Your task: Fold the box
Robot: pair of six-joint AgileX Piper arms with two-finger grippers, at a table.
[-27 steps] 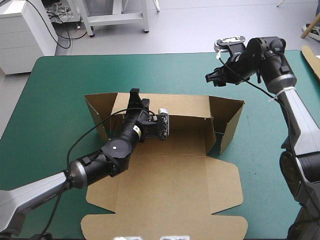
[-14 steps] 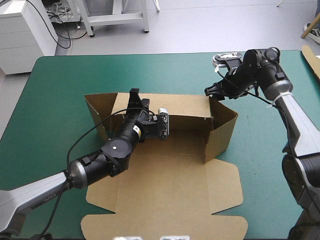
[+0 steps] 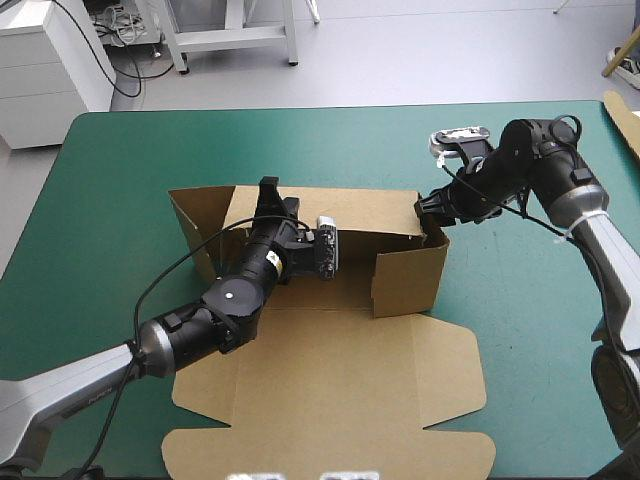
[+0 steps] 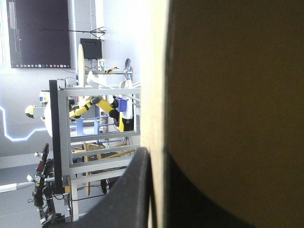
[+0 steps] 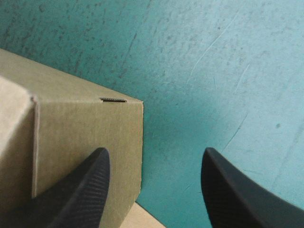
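Box: the brown box (image 3: 330, 380) lies in the middle of the table (image 3: 120, 170) on its teal-green cover, partly built.
Back wall: it stands upright along the far side of the box.
Left end flap: it is raised and splays outward toward the table's left edge.
Right end flap: it stands upright, turned inward across the right end of the base.
Lid: the wide panel with rounded tabs lies flat toward the near edge.
Left gripper: the left gripper (image 3: 268, 190) sits on the top edge of the back wall, near its left end.
Left jaws: clenched on the board; in the left wrist view the sheet (image 4: 228, 95) runs between the two black fingers (image 4: 137, 190).
Right gripper: the right gripper (image 3: 432, 212) is at the box's far right corner.
Right jaws: released, fingers spread wide (image 5: 154, 159); one finger (image 5: 80, 190) lies over the corner wall (image 5: 85, 128), the other over bare cover (image 5: 213, 71).
Right contact: I cannot tell whether that finger touches the board.
Spare board: a brown strip (image 3: 625, 118) lies at the table's right edge, well apart from the box.
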